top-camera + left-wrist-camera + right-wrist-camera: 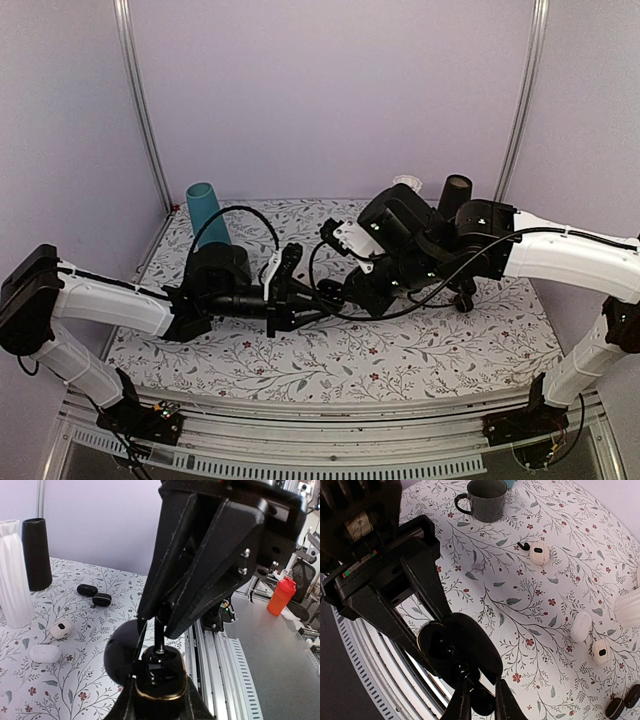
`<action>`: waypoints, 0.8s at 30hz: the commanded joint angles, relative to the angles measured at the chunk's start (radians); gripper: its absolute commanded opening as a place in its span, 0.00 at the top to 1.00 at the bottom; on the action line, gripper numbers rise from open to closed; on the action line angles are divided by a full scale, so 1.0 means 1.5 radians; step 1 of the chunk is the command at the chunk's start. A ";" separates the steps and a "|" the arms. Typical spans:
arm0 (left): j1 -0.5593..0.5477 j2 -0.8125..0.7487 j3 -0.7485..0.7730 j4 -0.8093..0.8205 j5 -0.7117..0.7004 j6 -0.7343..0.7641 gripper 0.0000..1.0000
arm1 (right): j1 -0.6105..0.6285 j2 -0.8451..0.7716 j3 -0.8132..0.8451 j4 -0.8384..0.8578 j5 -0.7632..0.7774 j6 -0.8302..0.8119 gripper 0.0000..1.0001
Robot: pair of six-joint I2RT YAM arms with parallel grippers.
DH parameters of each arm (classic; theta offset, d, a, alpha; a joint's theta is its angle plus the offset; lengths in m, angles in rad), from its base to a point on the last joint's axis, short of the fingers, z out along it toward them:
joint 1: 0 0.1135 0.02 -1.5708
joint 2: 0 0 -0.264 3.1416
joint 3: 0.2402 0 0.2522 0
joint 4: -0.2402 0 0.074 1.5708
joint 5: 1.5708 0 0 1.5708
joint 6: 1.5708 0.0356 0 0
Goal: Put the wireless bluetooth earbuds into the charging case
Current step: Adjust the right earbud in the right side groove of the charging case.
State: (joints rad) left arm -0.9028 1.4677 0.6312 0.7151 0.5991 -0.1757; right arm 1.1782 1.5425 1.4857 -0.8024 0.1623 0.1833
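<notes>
The charging case (160,682) is glossy black with a gold rim, and its lid (122,655) hangs open to the left. My left gripper (160,702) is shut on its body and holds it above the table (330,293). From the other side my right gripper (482,704) is shut on a black earbud (483,700). The earbud's stem (159,632) points into the open case (437,642), right at its mouth. A small black curved piece (522,545), perhaps the other earbud, lies on the cloth beside a white case (538,553). The two grippers meet at mid-table (345,292).
A grey mug (486,499) stands at the far side of the right wrist view. A teal cup (205,212), a black cylinder (36,554) and a white ribbed vase (12,575) stand at the back. Three white cases (61,628) (45,653) and two small black oval pieces (87,589) (102,599) lie on the floral cloth.
</notes>
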 commanded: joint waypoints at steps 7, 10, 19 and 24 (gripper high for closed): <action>0.026 0.002 0.003 0.091 0.038 -0.044 1.00 | 0.005 -0.010 -0.016 -0.011 -0.021 -0.017 0.96; 0.030 -0.001 0.001 0.092 0.041 -0.044 1.00 | 0.006 -0.014 -0.021 -0.008 -0.024 -0.023 0.96; 0.033 0.000 0.000 0.084 0.052 -0.037 1.00 | 0.005 -0.015 -0.028 -0.007 -0.008 -0.026 0.96; 0.038 0.000 -0.002 0.081 0.056 -0.039 1.00 | 0.002 -0.029 -0.037 -0.004 0.011 -0.026 0.96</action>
State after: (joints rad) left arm -0.8692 1.4734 0.6250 0.7570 0.6701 -0.2333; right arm 1.1782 1.5269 1.4635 -0.7628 0.1532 0.1562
